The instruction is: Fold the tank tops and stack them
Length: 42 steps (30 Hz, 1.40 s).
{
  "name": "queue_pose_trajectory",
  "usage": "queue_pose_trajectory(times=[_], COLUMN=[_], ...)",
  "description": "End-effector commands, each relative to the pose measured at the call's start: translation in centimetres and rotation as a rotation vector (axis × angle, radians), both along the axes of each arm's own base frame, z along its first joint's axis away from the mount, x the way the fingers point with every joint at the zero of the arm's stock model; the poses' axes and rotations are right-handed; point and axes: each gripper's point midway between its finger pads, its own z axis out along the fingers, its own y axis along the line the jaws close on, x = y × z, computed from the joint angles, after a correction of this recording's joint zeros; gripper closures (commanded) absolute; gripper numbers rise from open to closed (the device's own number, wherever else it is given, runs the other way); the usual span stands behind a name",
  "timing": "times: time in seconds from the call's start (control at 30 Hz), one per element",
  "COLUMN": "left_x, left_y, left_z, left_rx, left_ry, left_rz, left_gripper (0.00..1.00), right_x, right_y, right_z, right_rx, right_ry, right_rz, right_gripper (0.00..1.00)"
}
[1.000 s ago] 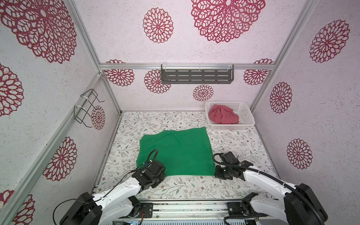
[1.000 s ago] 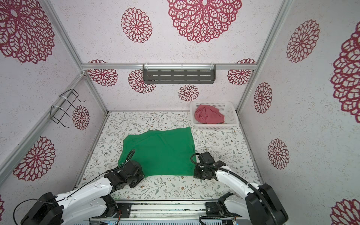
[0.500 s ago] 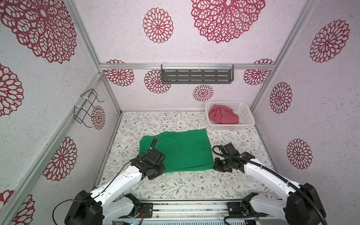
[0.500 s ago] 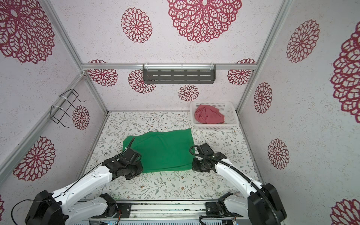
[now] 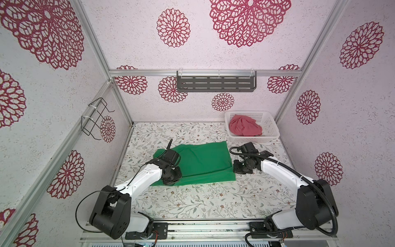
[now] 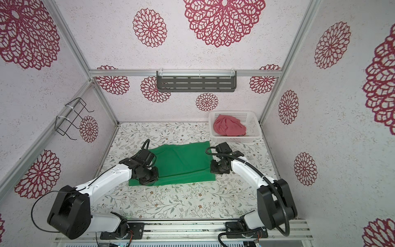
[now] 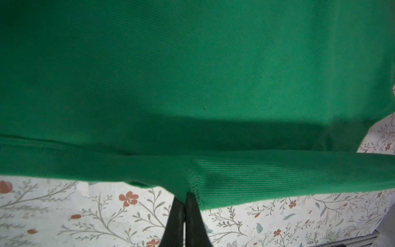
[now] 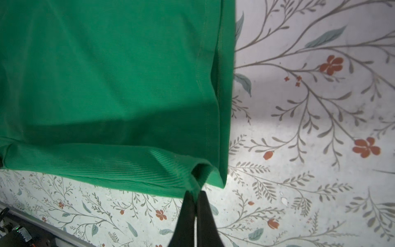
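**Both end effectors pinching the green top's near edge, mid-fold**

The left end effector [image 7: 185, 195] is pressing its fingers together on a small tuck of the green top [image 5: 203, 162] at its near hem. The right end effector [image 8: 196, 192] is pinching the hem's corner, right beside the stitched side seam. Both grips are taking only a sliver of cloth, so the likeliest failure is one edge sliding out while the arms are carrying it. That would drop one side and leave a crooked fold.

If the two arms are travelling unevenly, the raised layer is going to skew against the layer beneath, and the edges are not going to line up. Pulling too low risks dragging the bottom layer along the worktop [image 5: 192, 203] and bunching it. The right arm is also working near the basket [image 5: 271, 132], so a wide swing could nudge it.

The green top is lying in the middle of the worktop. In both top views its held edge is sitting over the rest of the cloth, with a strip of the lower layer showing on the near side. It is a bright, finely ribbed knit, looking thin and limp and sagging between the two pinch points, but mostly smooth.

The pink top [image 5: 244, 128] is sitting crumpled in the basket at the far right corner, not yet folded.
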Motion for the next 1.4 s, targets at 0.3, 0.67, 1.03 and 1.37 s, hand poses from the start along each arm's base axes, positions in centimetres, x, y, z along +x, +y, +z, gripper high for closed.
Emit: queue_pose_trajectory(times=[0.3, 0.67, 1.03, 1.37], left_x=[5.3, 9.7, 8.8, 0.2], left_y=[0.5, 1.7, 5.1, 10.3], left_z=[-1.6, -2.9, 2.0, 2.8], left_rx=[0.02, 0.047, 0.146, 0.265], left_ry=[0.065, 0.108, 0.075, 0.059], left_rz=[-0.124, -0.163, -0.158, 0.065], left_gripper=[1.0, 0.83, 0.38, 0.48], right_x=[6.1, 10.9, 10.5, 6.2], right_y=[-0.9, -0.8, -2.0, -0.4], right_z=[-1.3, -2.6, 2.4, 1.3], right_rx=[-0.062, -0.06, -0.076, 0.035], right_ry=[-0.023, -0.048, -0.164, -0.128], right_rz=[0.033, 0.032, 0.032, 0.015], right_gripper=[1.0, 1.0, 0.66, 0.64])
